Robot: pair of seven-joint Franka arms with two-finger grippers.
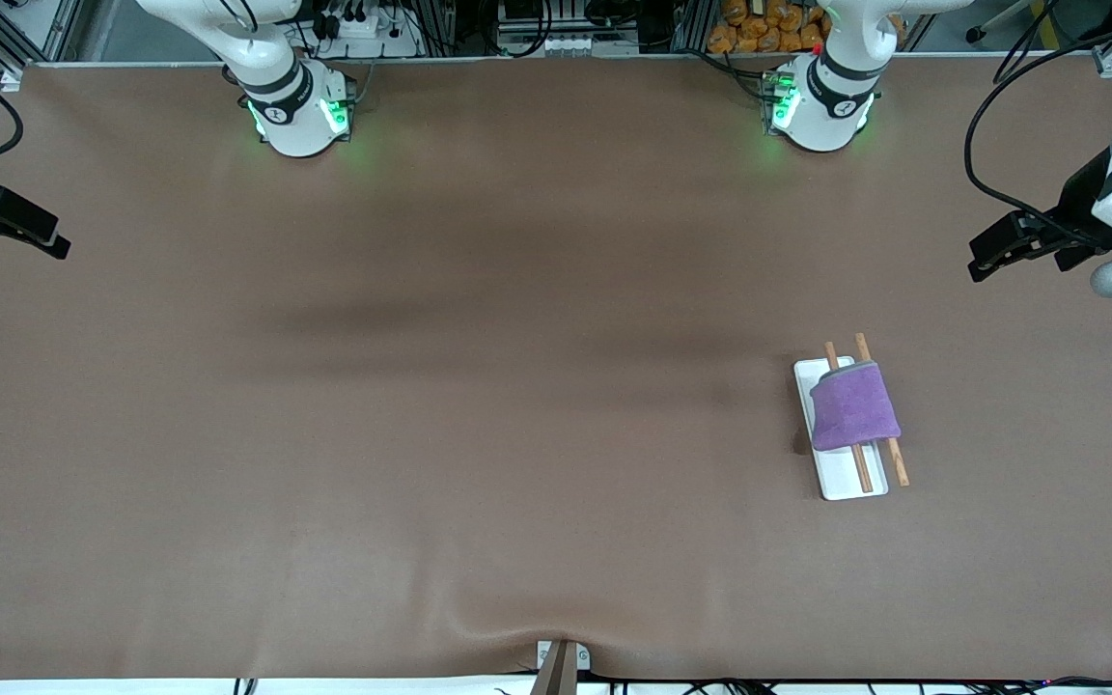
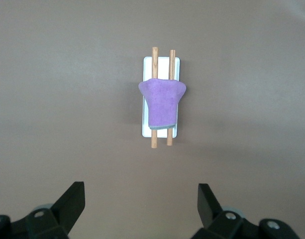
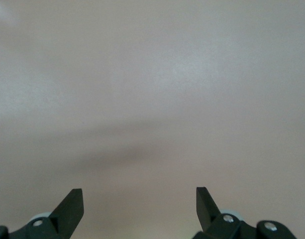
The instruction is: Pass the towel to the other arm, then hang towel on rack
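Note:
The purple towel (image 1: pixel 853 410) hangs folded over the two brown rods of the rack (image 1: pixel 844 480), which stands on the table toward the left arm's end. The left wrist view shows the towel (image 2: pixel 162 102) draped on the rack (image 2: pixel 146 124), apart from my fingers. My left gripper (image 1: pixel 983 259) is open and empty, up in the air over the left arm's end of the table; its jaws stand wide in its wrist view (image 2: pixel 141 191). My right gripper (image 1: pixel 56 241) is open and empty over the right arm's end (image 3: pixel 139 196), with only bare table under it.
The brown table cover (image 1: pixel 479 434) fills the views. The two arm bases (image 1: pixel 300 111) (image 1: pixel 821 106) stand along the table's edge farthest from the front camera. A small bracket (image 1: pixel 561 664) sits at the table's edge nearest the front camera.

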